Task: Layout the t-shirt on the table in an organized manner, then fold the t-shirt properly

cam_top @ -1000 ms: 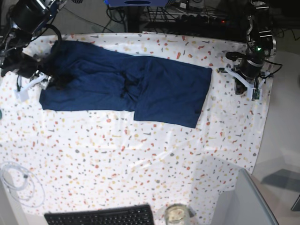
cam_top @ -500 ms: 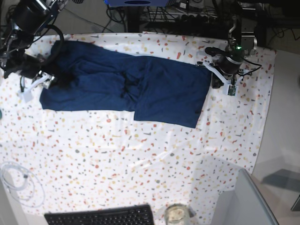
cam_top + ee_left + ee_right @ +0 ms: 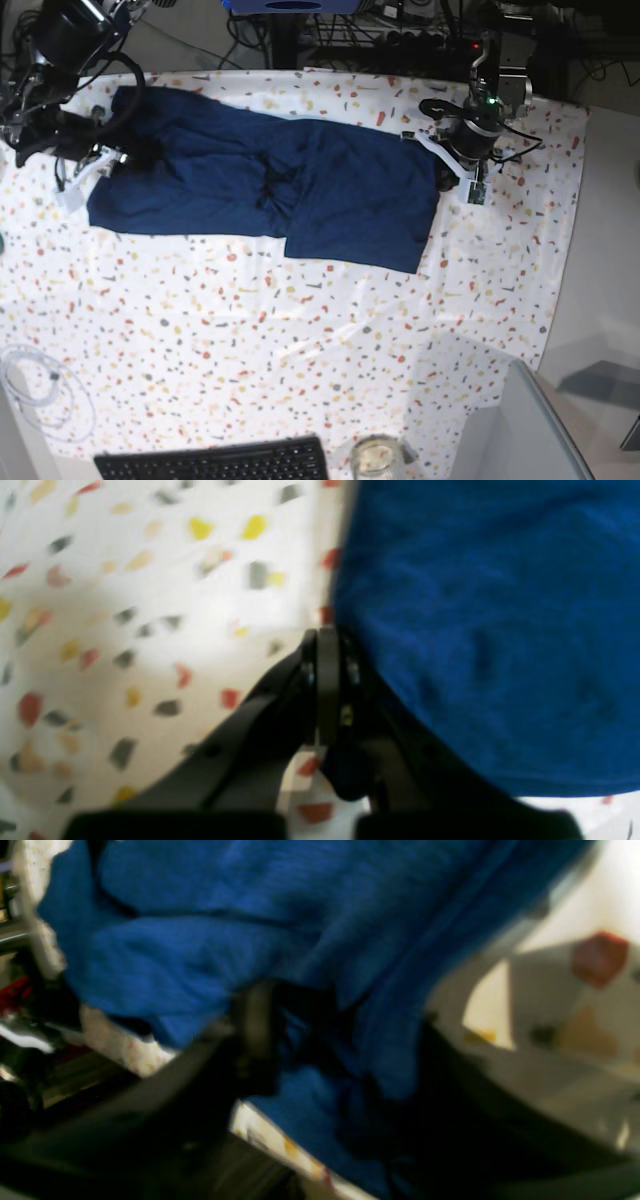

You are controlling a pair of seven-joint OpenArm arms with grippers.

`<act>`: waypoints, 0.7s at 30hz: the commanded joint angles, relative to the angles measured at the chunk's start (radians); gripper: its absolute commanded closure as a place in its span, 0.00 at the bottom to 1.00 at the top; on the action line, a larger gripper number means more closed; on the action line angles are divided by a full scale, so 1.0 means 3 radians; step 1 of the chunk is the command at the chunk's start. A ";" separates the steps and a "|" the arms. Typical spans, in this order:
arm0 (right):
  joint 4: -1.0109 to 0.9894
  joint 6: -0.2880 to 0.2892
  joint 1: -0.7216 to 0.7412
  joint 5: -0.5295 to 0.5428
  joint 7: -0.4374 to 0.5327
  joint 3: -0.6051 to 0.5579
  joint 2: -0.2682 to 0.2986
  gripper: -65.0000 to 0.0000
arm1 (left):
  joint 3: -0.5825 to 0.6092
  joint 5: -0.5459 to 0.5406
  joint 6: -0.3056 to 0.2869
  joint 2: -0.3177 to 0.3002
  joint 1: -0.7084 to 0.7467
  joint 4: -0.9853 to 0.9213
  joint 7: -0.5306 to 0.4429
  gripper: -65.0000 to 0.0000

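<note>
A white table [image 3: 300, 340] speckled with red, orange, yellow and grey flecks fills the base view, with dark cables and equipment crowding its far edge. A black keyboard [image 3: 215, 462] is cut off at the bottom, a coiled white cable [image 3: 35, 385] lies at the lower left, and a glass jar [image 3: 377, 457] sits partly out of frame.

The navy t-shirt [image 3: 270, 185] lies spread flat across the upper half of the table, wrinkled near its middle.

The left gripper [image 3: 455, 165] sits at the shirt's right edge. Its wrist view shows 2 dark fingers [image 3: 327, 680] pressed together at the cloth's border — whether any fabric is caught between them cannot be told.

The right gripper [image 3: 105, 162] is at the shirt's left end. Its wrist view is blurred; bunched blue fabric [image 3: 310, 1055] sits between the dark fingers [image 3: 252, 1025], not yet pinched as they close.
</note>
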 commanded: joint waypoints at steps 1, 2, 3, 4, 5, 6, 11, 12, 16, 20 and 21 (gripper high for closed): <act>0.0022 0.0003 0.0043 0.0014 -0.0053 -0.0009 0.0017 0.85 | 0.0017 -0.0026 -0.0097 0.0016 0.0005 0.0028 0.0047 1.00; 0.0027 0.0003 0.0059 0.0014 -0.0058 -0.0014 0.0022 0.94 | 0.0017 -0.0026 -0.0097 0.0021 0.0005 0.0028 0.0047 1.00; 0.0043 0.0003 0.0069 0.0014 -0.0058 -0.0014 0.0022 1.00 | 0.0017 -0.0036 -0.0097 0.0011 0.0005 0.0033 0.0047 1.00; 0.0043 0.0003 0.0074 0.0014 -0.0063 -0.0050 0.0027 1.00 | 0.0012 -0.0041 -0.0097 0.0005 0.0005 0.0048 0.0047 1.00; 0.0048 0.0003 0.0074 0.0014 -0.0063 -0.0142 0.0032 0.99 | 0.0012 -0.0041 -0.0097 0.0005 0.0011 0.0058 0.0047 1.00; 0.0053 0.0003 0.0069 0.0014 -0.0053 -0.0234 0.0032 0.99 | 0.0007 -0.0036 -0.0097 0.0000 0.0011 0.0063 0.0047 1.00; 0.0518 0.0003 -0.0064 0.0020 -0.0043 -0.0577 -0.0055 1.00 | -0.0280 -0.0046 -0.0097 -0.0056 0.0067 0.0140 0.0047 1.00; 0.0646 0.0003 -0.0090 0.0020 -0.0043 -0.0628 -0.0090 1.00 | -0.0341 -0.0046 -0.0097 -0.0061 0.0082 0.0161 0.0047 1.00; 0.1101 0.0003 -0.0197 0.0020 -0.0073 -0.0976 -0.0157 1.00 | -0.0530 -0.0026 -0.0107 -0.0122 0.0087 0.0171 0.0047 1.00; 0.1393 0.0003 -0.0259 0.0020 -0.0073 -0.1380 -0.0264 1.00 | -0.0556 -0.0031 -0.0107 -0.0214 0.0108 0.0176 0.0047 1.00; 0.1439 0.0003 -0.0259 0.0020 -0.0079 -0.1482 -0.0295 1.00 | -0.0556 -0.0046 -0.0107 -0.0250 0.0123 0.0196 0.0047 1.00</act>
